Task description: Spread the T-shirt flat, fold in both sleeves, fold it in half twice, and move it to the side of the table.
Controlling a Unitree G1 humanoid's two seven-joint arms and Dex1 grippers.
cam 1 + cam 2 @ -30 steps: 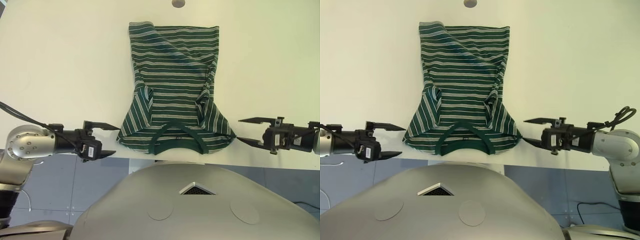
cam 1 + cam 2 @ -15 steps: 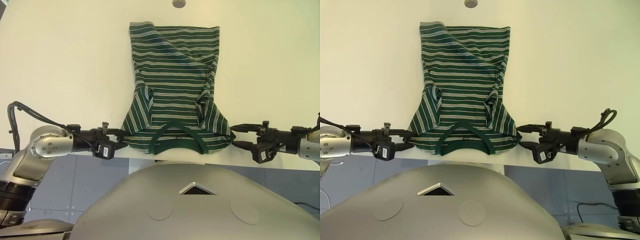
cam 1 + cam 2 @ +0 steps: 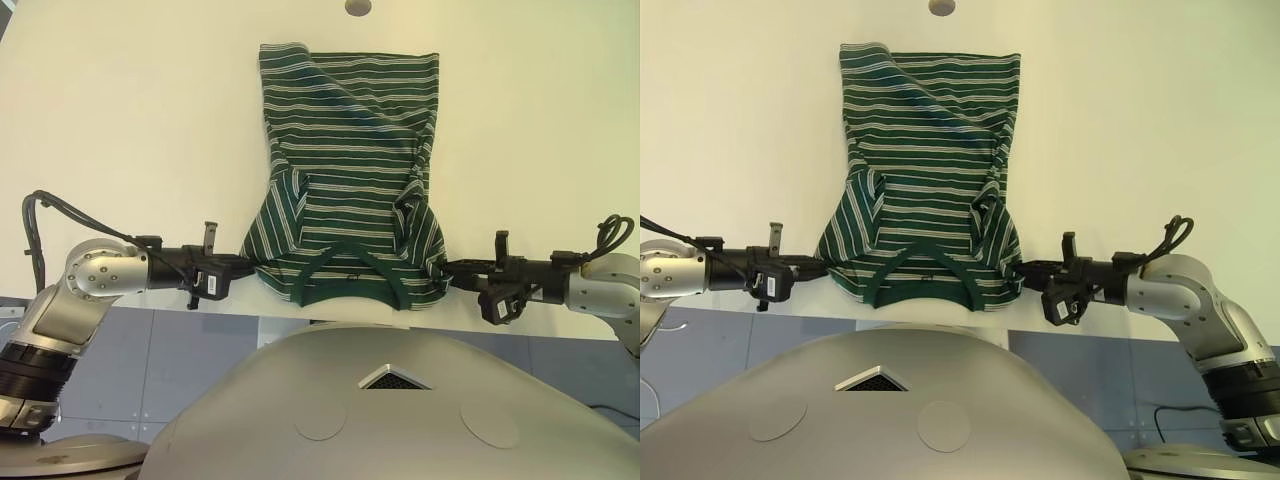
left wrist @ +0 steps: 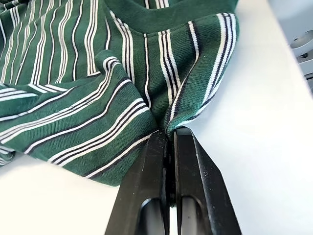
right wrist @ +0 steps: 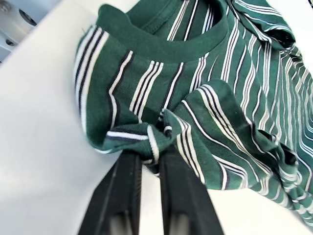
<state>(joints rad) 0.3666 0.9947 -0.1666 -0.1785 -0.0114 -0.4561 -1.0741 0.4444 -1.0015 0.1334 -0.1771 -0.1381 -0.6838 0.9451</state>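
In the head view, the T-shirt (image 3: 350, 180) lay on the table (image 3: 120, 150) with its sleeves in. The left gripper (image 3: 248, 266) and right gripper (image 3: 448, 268) flanked the collar (image 3: 350, 252). The left wrist view showed its jaws clamped on the shoulder corner beside the collar. The right wrist view showed the same, with the cloth bunched. Both corners likely needed lifting evenly and carrying beyond the collar to the hem.

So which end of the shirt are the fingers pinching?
The collar end, nearest the robot: left fingers and right fingers pinch its corners. The far hem lies free.
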